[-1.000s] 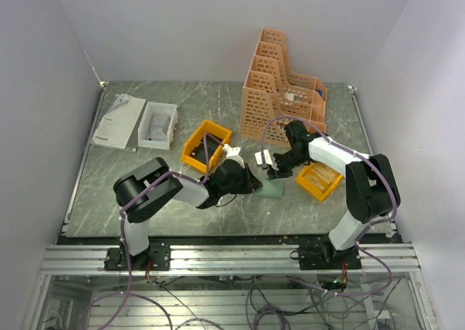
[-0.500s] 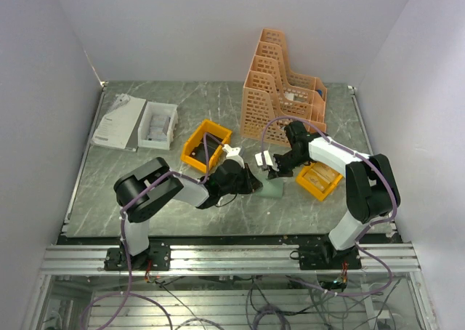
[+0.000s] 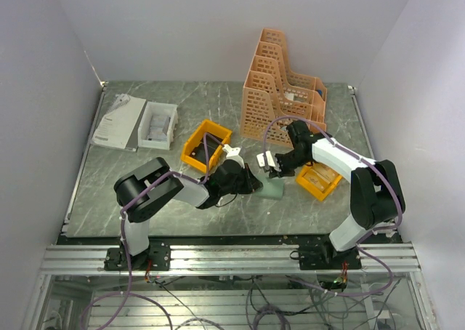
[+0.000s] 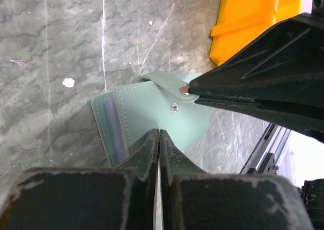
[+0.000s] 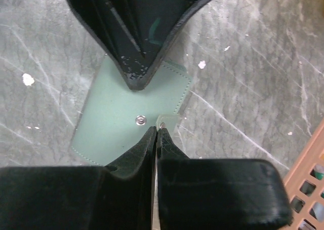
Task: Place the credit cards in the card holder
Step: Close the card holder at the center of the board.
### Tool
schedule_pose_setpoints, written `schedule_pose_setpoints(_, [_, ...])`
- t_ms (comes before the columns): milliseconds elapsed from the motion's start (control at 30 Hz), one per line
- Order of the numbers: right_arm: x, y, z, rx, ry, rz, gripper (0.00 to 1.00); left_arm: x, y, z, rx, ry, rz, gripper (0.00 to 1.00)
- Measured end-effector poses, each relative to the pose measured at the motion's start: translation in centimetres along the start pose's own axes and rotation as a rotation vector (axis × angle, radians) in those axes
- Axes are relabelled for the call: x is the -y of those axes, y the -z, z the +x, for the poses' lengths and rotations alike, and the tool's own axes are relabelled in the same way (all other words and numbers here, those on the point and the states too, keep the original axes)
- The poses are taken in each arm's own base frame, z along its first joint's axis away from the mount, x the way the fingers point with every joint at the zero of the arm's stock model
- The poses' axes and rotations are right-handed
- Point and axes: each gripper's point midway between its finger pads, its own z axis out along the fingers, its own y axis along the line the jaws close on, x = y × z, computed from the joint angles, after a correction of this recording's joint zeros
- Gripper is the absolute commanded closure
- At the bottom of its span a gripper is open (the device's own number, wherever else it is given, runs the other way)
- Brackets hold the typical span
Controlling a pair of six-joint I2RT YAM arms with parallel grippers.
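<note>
Left claw rests shut against the holder's face, right claw pinches its strap — tug too hard and that thin strap may slip, or the holder slide away.

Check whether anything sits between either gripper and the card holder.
Nothing visible does. The left gripper is shut and rests on the face of the card holder, and the right gripper is shut on its snap strap.

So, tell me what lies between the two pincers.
Only the card holder: left pincer presses on its face, right pincer pinches its snap strap. Both wrist views show it.
</note>
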Motion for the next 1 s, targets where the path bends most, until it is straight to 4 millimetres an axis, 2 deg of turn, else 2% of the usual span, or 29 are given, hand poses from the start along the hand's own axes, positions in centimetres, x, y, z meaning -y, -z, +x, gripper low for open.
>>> schedule_pose_setpoints(433, [-2.4, -0.8, 1.1, -0.016, 0.01, -0.078, 1.0, 0.1, 0.0, 0.1, -0.006, 0.0, 0.004, 0.93])
schedule_pose_setpoints(633, [-2.4, -0.8, 1.2, -0.016, 0.014, -0.079, 1.0, 0.3, 0.0, 0.2, -0.016, 0.0, 0.015, 0.93])
schedule_pose_setpoints(900, [-2.4, -0.8, 1.2, -0.016, 0.012, -0.078, 1.0, 2.2, -0.5, -0.6, -0.014, -0.01, 0.072, 0.93])
schedule_pose_setpoints(1000, [-2.4, -0.8, 1.2, -0.015, 0.01, -0.078, 1.0, 2.2, -0.9, -0.5, -0.019, -0.009, 0.076, 0.93])
